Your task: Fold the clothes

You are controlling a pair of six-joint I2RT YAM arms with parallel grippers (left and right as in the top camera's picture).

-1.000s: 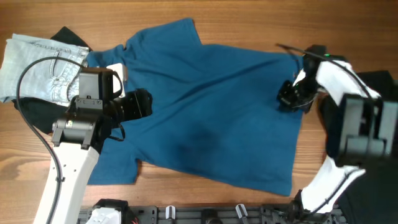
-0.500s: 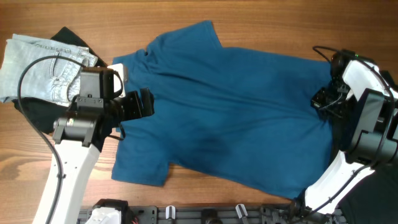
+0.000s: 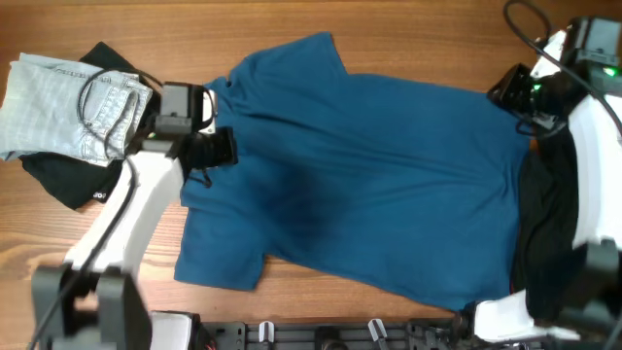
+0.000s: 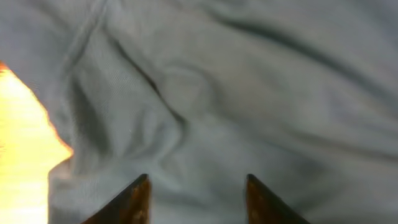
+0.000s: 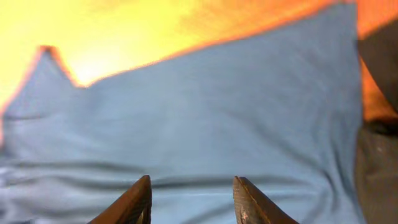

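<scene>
Shirt (image 3: 389, 175) below both jaws, apparently unheld

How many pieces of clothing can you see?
4: deep-blue short-sleeved shirt spread mid-table, pale-blue denim jeans far left, black garment beneath them, another black garment at right. More may hide.

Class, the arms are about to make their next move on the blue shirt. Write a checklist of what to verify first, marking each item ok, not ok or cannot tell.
1. The blue shirt is spread open on the table: ok, some wrinkles.
2. The left gripper is open over the fabric, holding nothing: ok.
3. The right gripper is open, holding nothing: ok.
4. The jeans lie off the shirt, to one side: ok.
5. The shirt's hem edge is clear of the black garment: not ok, they meet.
</scene>
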